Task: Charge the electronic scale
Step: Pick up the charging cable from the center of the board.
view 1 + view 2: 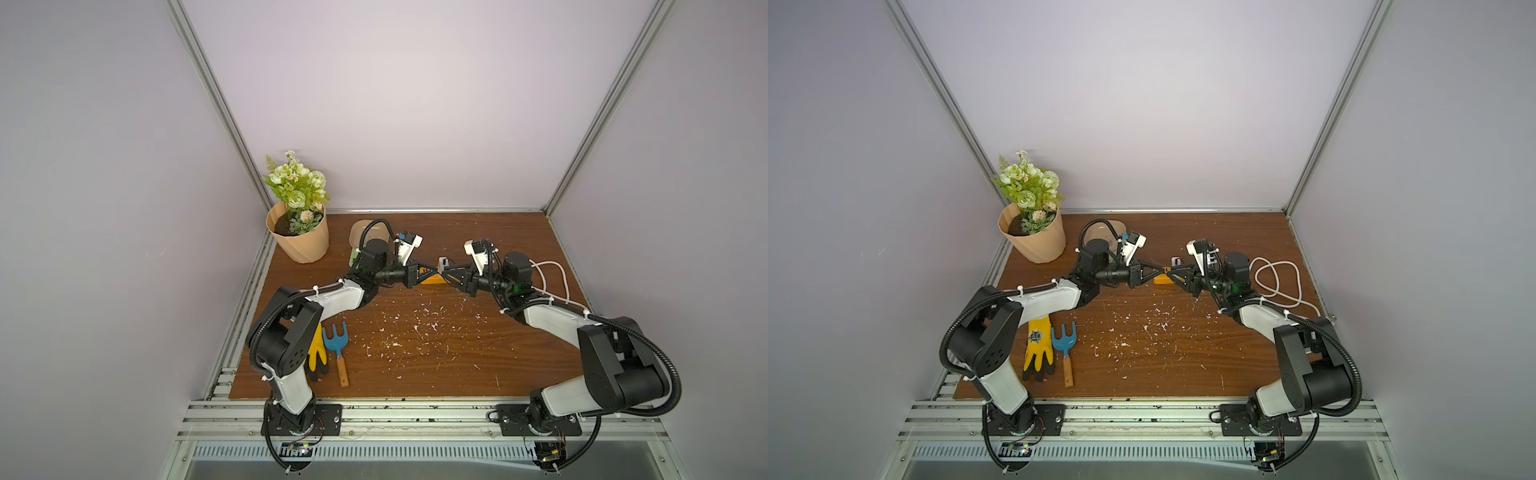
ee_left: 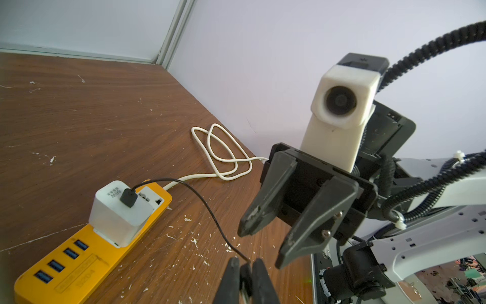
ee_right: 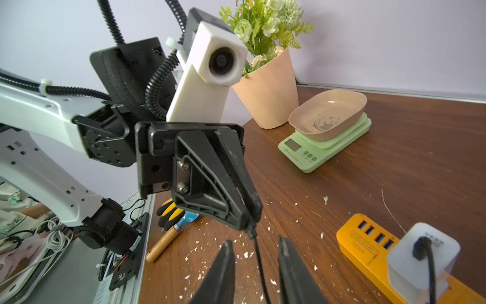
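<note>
Both arms reach inward and meet tip to tip over the middle of the wooden table (image 1: 415, 353). The left gripper (image 3: 249, 221) is pinched tight on the free plug end of a black cable (image 2: 205, 208). The right gripper (image 2: 264, 246) faces it with its jaws partly apart, and the cable hangs between them untouched. The cable's other end sits in a white charger (image 2: 118, 210) on the orange power strip (image 2: 86, 252), whose white cord (image 2: 223, 158) lies looped by the right wall. The electronic scale (image 3: 310, 150), tray on top, stands at the back, left of centre, between the flower pot (image 1: 299, 237) and the strip. A glove (image 1: 1038, 345) and a blue fork (image 1: 1064, 340) lie near the left arm's base. White flecks dot the wood, and pale walls in metal framing enclose it.
</note>
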`<state>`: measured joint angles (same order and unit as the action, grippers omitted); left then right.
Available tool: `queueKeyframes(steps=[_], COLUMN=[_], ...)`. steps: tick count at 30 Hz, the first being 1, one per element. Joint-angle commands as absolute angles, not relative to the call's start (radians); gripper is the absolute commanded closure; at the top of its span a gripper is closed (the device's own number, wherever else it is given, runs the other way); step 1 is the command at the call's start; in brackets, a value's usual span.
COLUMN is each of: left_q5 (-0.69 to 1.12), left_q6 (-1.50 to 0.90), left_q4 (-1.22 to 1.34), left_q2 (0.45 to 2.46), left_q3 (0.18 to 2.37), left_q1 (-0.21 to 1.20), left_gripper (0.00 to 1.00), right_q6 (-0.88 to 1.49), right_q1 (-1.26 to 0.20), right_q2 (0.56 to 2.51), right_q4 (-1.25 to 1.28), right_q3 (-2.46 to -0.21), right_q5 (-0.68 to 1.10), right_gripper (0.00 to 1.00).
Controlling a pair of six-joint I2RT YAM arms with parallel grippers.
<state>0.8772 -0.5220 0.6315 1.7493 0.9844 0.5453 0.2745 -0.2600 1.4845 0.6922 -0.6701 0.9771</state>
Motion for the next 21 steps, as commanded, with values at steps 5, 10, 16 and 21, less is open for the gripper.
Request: queueKeyframes(steps=[5,10,16,21], left_q5=[0.924,0.936,0.964,0.974], left_q6=[-0.482,-0.483,-0.492,-0.493], left_q4=[0.655,0.666,0.692,0.697], left_q2=[1.719,1.718,1.713,1.706], left_q3=[0.986,0.988,0.987,0.986], left_q1=[0.557,0.556,0.555,0.556], left_gripper=[0.87,0.87,0.87,0.87], right_q6=[0.241,0.216,0.217,0.232], right_q1=[-0.256,-0.256,-0.256,-0.256], right_q2=[1.525,1.526,1.551,1.562], right_q4=[0.777,0.769,0.781,0.807], right_q3=[-0.699,-0.708,-0.726,-0.735], right_q5=[1.1,1.119,1.135,1.15], right_gripper=[0.7,0.72,0.78,0.78])
